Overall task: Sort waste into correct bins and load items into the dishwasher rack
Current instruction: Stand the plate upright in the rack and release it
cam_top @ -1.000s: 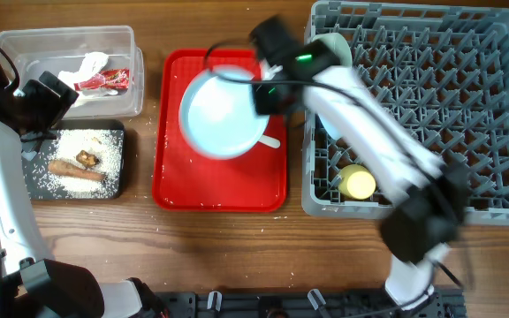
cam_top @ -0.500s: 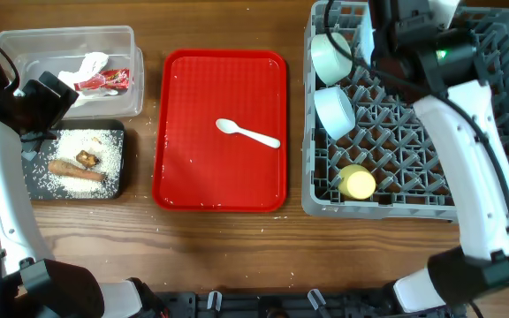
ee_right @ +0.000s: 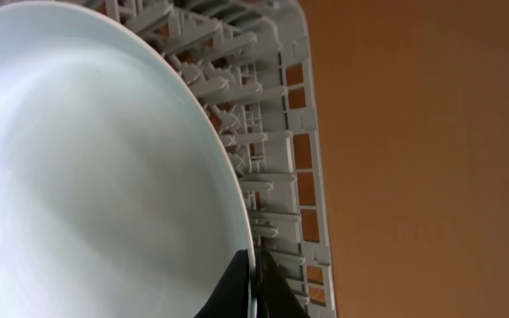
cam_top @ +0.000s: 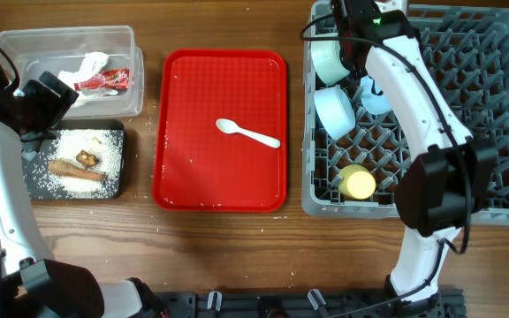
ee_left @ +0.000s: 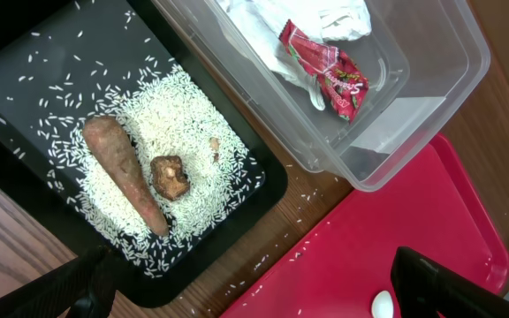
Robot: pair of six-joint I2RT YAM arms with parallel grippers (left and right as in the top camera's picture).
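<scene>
My right gripper (ee_right: 253, 284) is shut on the rim of the pale blue plate (ee_right: 87, 177), which it holds on edge among the pegs of the grey dishwasher rack (ee_right: 281, 177). From overhead the plate (cam_top: 375, 94) shows beside the right gripper (cam_top: 361, 71) in the rack (cam_top: 493, 115), near two pale bowls (cam_top: 330, 60) (cam_top: 335, 110) and the yellow cup (cam_top: 357, 183). The white spoon (cam_top: 247, 134) lies on the red tray (cam_top: 193, 177). My left gripper (ee_left: 254, 283) is open and empty above the black tray (ee_left: 25, 53), which holds rice (ee_left: 184, 124), a brown stick (ee_left: 124, 172) and a dark lump (ee_left: 170, 175).
The clear tub (cam_top: 122, 102) at the back left holds the crumpled napkin (cam_top: 87, 64) and the red wrapper (cam_top: 106, 81); both also show in the left wrist view, napkin (ee_left: 325, 13) and wrapper (ee_left: 325, 69). Loose rice grains lie on the wood beside the red tray (ee_left: 414, 230).
My right arm has carried the plate off the red tray and into the back left of the rack, uncovering the spoon. The left arm has not moved.
</scene>
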